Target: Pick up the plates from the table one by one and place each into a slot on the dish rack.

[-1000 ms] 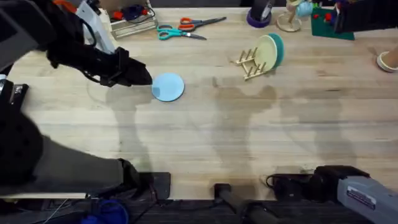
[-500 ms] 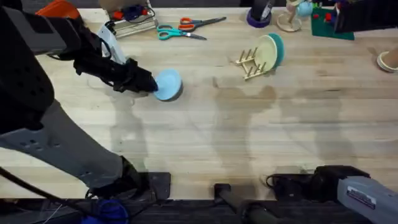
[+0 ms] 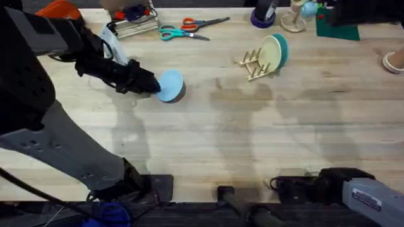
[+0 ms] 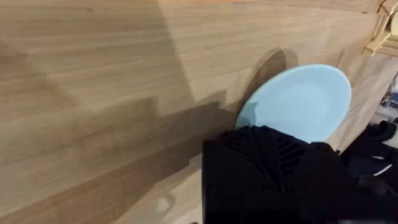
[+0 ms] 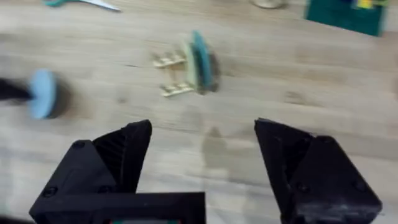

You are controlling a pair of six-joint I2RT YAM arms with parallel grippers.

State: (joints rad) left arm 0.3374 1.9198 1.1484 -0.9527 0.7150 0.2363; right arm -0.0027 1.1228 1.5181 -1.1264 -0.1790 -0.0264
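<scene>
Light blue plate [image 3: 170,86] — in left gripper [image 3: 150,85]

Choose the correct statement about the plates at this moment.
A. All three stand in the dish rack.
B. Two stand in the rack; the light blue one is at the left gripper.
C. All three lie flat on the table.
B: the pale yellow plate and teal plate stand in the dish rack, while the light blue plate is at the left gripper.

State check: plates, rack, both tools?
light blue plate: tilted off the table, edge in left tool
pale yellow plate: upright in dish rack
teal plate: upright in rack, behind yellow
right tool: open, holding nothing
</scene>
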